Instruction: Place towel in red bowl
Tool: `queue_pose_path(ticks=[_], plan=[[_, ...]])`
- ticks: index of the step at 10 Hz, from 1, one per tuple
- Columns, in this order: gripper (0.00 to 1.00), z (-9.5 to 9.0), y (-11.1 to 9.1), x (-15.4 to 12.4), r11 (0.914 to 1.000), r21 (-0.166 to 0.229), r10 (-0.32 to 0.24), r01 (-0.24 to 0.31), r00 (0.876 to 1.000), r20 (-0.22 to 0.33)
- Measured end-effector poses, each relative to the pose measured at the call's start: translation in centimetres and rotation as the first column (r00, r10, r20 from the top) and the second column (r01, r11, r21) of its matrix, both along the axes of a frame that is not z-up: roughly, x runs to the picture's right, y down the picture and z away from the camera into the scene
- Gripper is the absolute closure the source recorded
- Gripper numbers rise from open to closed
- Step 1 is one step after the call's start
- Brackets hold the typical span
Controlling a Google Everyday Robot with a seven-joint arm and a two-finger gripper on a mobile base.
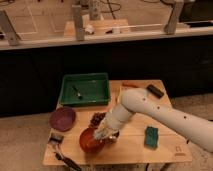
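Wooden table (131, 148) in front of a dark counter front, seen from above and the near side. Far left edge, near side: a small dark brush-like tool (56, 138) lying flat, with another dark utensil (69, 161) trailing toward the near edge. Just beyond these, the purple bowl (62, 118) sits upright near the table's left side. Farther back, a green tray (85, 89) with a small item inside it, too small to identify. Right of the purple bowl, near-centre, the red bowl (90, 141) stands upright; a dark clustered object (98, 118) lies just beyond it. The gripper (105, 132) hangs over the right rim of the red bowl, at the end of the white arm (160, 114) that reaches in from the lower right. A pale lumpy mass at the gripper tip looks like the towel (103, 134), sitting at or just above the bowl's right edge; whether the fingers clamp it or have let go cannot be told, nor whether it touches the bowl. Right of the arm, the green sponge (151, 136) lies flat on bare wood, well apart from the bowl. Far right corner: a dark flat block (154, 91) and a thin orange item (129, 84) beside it.
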State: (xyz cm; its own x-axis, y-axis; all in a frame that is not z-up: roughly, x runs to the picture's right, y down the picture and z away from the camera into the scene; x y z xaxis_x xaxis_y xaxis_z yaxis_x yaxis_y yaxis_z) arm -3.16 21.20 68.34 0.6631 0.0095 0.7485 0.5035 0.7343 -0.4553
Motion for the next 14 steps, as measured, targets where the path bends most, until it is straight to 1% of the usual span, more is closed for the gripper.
queue_pose_path(ticks=[1,2,3,4,5,6,7,8,9,10,11,12,14], plan=[[1.00,-0.3,0.0,-1.6,0.9995,-0.006,-0.031,0.031,0.998,0.046],[0.97,-0.6,0.3,-2.8,0.9978,-0.018,-0.063,0.065,0.994,0.090],[0.90,-0.8,0.6,-3.4,0.9959,-0.032,-0.081,0.085,0.991,0.111],[0.80,-0.8,1.2,-3.7,0.9936,-0.046,-0.097,0.104,0.988,0.120],[0.69,-0.8,1.8,-3.9,0.9918,-0.049,-0.111,0.118,0.986,0.124],[0.61,-0.8,2.2,-4.0,0.9909,-0.046,-0.120,0.126,0.985,0.122],[0.48,-0.7,2.7,-4.1,0.9904,-0.035,-0.129,0.134,0.986,0.108],[0.40,-0.6,3.0,-4.1,0.9905,-0.027,-0.132,0.135,0.987,0.094],[0.30,-0.3,3.2,-4.1,0.9912,-0.018,-0.129,0.131,0.989,0.075],[0.23,0.1,3.4,-4.1,0.9918,-0.014,-0.126,0.127,0.990,0.060],[0.20,0.3,3.6,-4.1,0.9924,-0.011,-0.122,0.123,0.991,0.045],[0.20,0.7,3.8,-4.1,0.9927,-0.010,-0.120,0.120,0.992,0.030],[0.20,1.0,3.9,-4.2,0.9939,-0.005,-0.110,0.110,0.994,0.025]])
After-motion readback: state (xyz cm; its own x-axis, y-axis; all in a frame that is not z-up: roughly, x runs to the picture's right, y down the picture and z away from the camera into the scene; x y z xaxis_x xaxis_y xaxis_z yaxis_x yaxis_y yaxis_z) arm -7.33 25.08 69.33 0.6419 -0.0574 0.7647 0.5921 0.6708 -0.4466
